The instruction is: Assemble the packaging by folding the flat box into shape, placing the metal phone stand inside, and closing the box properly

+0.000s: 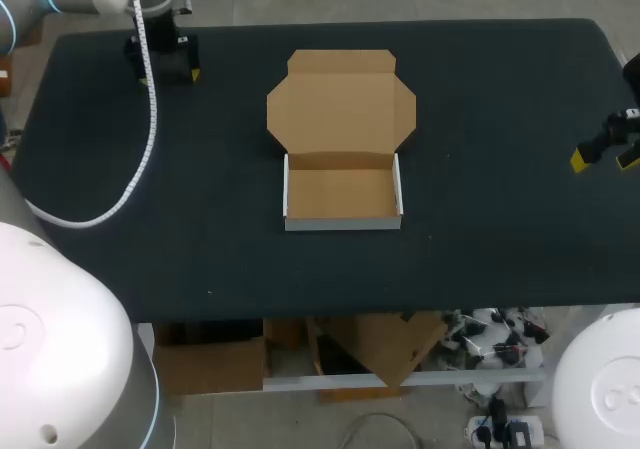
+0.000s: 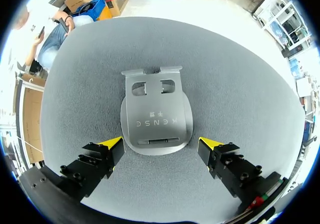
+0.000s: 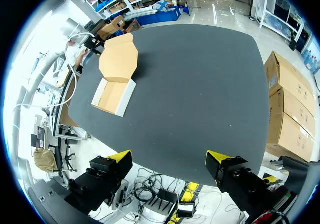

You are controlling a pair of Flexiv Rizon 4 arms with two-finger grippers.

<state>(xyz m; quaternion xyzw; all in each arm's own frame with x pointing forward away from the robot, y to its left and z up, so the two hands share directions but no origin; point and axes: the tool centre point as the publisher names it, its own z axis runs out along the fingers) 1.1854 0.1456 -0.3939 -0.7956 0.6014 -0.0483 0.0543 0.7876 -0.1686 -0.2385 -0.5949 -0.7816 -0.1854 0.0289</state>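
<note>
A cardboard box stands folded at the table's middle, its white-walled tray empty and its brown lid lying open and flat behind it. The grey metal phone stand lies flat on the dark mat in the left wrist view, its rounded base between the open fingers of my left gripper, which hovers over it without touching. In the head view my left gripper is at the far left corner and hides the stand. My right gripper hangs open and empty at the right edge, far from the box.
A white ribbed cable trails from my left arm across the table's left side. Dark mat stretches bare between the box and my right gripper.
</note>
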